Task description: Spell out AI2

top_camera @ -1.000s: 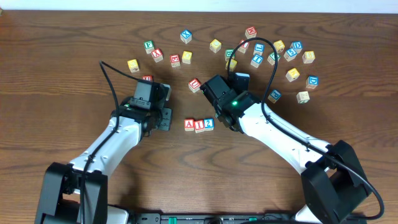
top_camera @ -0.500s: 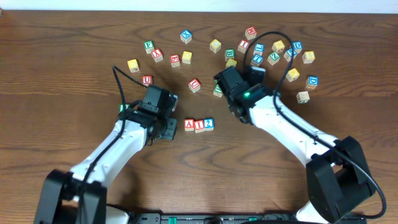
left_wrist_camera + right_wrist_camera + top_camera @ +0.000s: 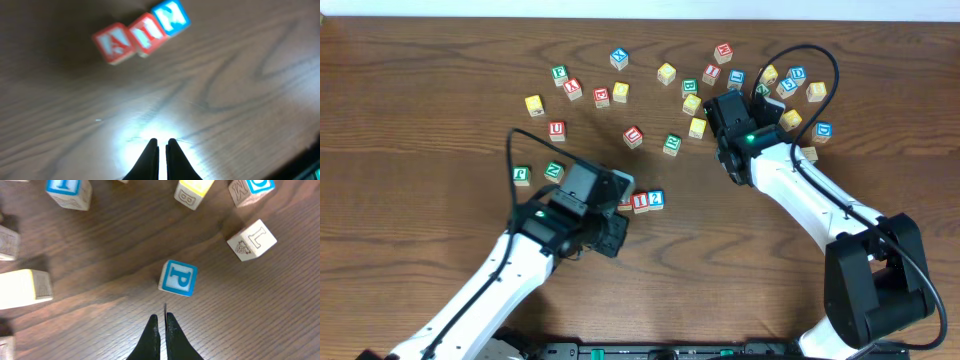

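— Status on AI2?

— Looks spelled. Red A cube, red I cube and blue 2 cube in one row, side by side and touching. In reading order from overhead, on the bench near its middle, on the robot's side of the scattered pile.

— Anything left?

— Probably only pulling the arms clear. Perhaps a slight straightening of the row. Hard to judge: blurred in the left wrist view, and the A partly hidden under the left arm from overhead.

— End effectors?

— Left end effector: fingers together, nothing held, well above bare wood a little short of the row. Right end effector: likewise pinched together and empty, aimed at a blue P cube among the loose cubes at far right.

— Room to move?

— Plenty toward the near edge and the left side, apart from a green cube and its neighbour beyond the left arm. Care needed beside the row itself, right by the left wrist. Tighter on the right: P cube just ahead, an L cube and others close around. Best lifted straight up before any swing.
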`<state>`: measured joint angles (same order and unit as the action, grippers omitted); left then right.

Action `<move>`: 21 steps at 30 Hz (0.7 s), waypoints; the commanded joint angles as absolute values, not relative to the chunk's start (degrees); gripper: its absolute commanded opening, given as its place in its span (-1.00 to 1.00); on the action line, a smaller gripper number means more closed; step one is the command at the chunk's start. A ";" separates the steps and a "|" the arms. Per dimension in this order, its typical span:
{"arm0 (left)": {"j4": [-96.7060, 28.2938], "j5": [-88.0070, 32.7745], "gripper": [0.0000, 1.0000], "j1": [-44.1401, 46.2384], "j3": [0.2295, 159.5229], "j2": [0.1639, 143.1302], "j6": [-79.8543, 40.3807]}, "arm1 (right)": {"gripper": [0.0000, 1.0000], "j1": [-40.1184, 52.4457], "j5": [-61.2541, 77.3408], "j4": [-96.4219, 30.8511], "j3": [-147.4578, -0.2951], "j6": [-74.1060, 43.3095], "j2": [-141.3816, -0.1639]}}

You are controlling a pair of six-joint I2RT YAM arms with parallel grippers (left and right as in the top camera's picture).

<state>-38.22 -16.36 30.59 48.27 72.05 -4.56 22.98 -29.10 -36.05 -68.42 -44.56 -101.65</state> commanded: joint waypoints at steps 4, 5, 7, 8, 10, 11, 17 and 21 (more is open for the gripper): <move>-34.13 -17.54 -0.86 35.07 49.58 79.02 -5.54 | -0.98 22.37 -28.75 -34.37 -65.84 -45.36 -102.37; -33.26 -17.54 -0.86 35.44 49.58 79.88 -5.82 | -0.98 22.37 -28.49 -34.26 -65.84 -45.34 -102.37; -30.81 -17.54 -0.86 36.34 49.58 82.50 -6.35 | -0.98 22.37 -28.05 -34.06 -65.84 -45.32 -102.37; -29.89 -17.54 -0.86 36.71 49.58 83.68 -6.35 | -0.98 22.37 -27.92 -34.06 -65.84 -45.32 -102.37; -28.38 -17.56 -0.86 37.21 49.58 85.93 -6.63 | -0.98 22.37 -27.92 -34.06 -65.84 -45.30 -102.37; -27.68 -17.54 -0.85 37.45 49.58 87.22 -6.81 | -0.98 22.37 -27.90 -34.02 -65.84 -45.15 -102.37; -26.24 -17.52 -0.86 38.20 49.58 91.44 -6.81 | -0.98 22.37 -27.92 -34.02 -65.84 -45.17 -102.37; -25.56 -14.59 -0.85 38.17 49.56 91.55 -6.81 | -0.98 22.37 -27.92 -33.98 -65.84 -45.17 -102.37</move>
